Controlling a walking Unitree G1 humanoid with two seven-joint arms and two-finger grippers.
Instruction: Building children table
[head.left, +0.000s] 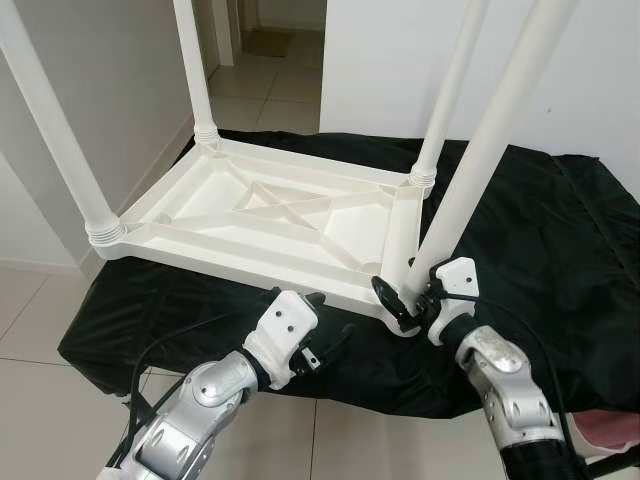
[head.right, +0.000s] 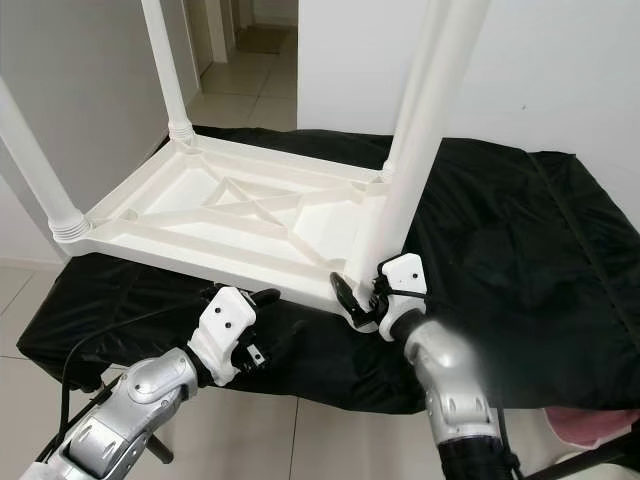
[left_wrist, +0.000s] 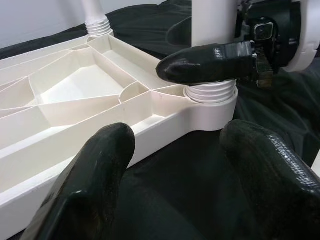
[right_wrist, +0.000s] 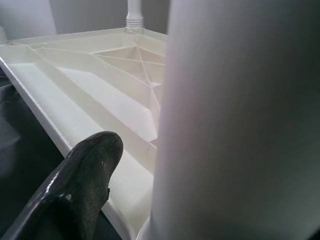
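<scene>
Now the right tool (head.left: 408, 297) is clamped on the 4th leg (head.left: 470, 170) at the near corner socket of the upturned tabletop (head.left: 270, 215), which lies on the black-draped table (head.left: 560, 230). Left tool (head.left: 325, 330) hovers wide beside the rim. Next, I judge, comes twisting that tilted leg upright and home.

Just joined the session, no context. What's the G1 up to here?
It is assembling a white plastic children's table. The tabletop lies upside down on a black cloth, with all four legs standing in their corner sockets. The right gripper is closed around the near-right leg just above its socket, seemingly seating it. The left gripper hovers open over the cloth beside the tabletop's near edge, holding nothing.
</scene>
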